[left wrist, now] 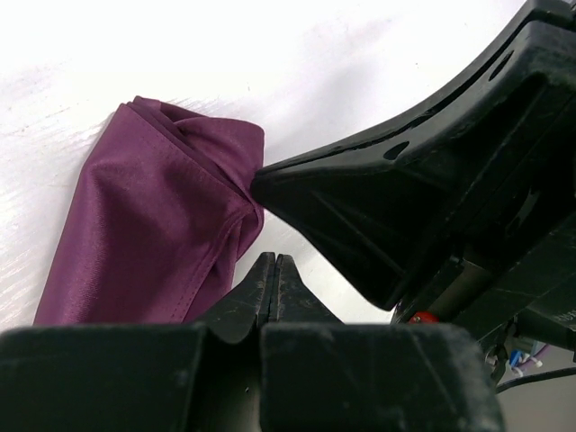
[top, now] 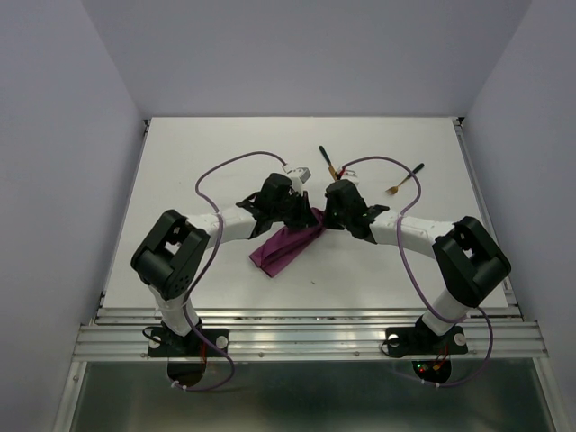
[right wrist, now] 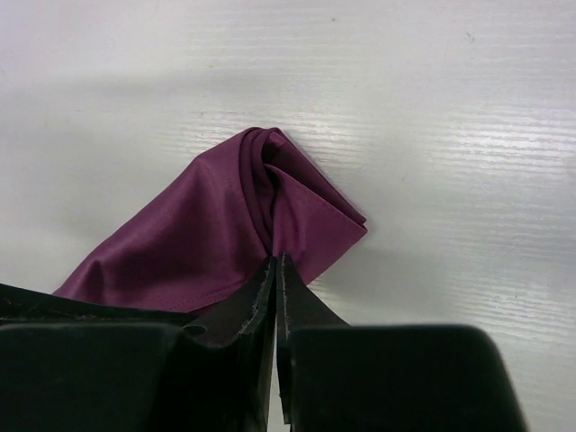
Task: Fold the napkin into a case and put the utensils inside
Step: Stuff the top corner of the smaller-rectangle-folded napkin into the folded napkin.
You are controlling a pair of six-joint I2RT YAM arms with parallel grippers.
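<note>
The magenta-purple napkin (top: 283, 247) lies folded into a long narrow strip between the two arms, slanting from near left to far right. My right gripper (right wrist: 274, 261) has its jaws pressed together at the strip's bunched far end (right wrist: 270, 180), where the creases run into its tips. My left gripper (left wrist: 272, 261) is shut with nothing in it, just beside the cloth (left wrist: 153, 234) and facing the right gripper's finger (left wrist: 405, 198). Two utensils with black handles and gold ends lie beyond: one (top: 329, 166) behind the grippers, the other (top: 408, 179) to the far right.
Purple cables loop over the white table (top: 198, 153) from both arms. Grey walls close the table in at the back and sides. A metal rail (top: 306, 337) runs along the near edge by the arm bases.
</note>
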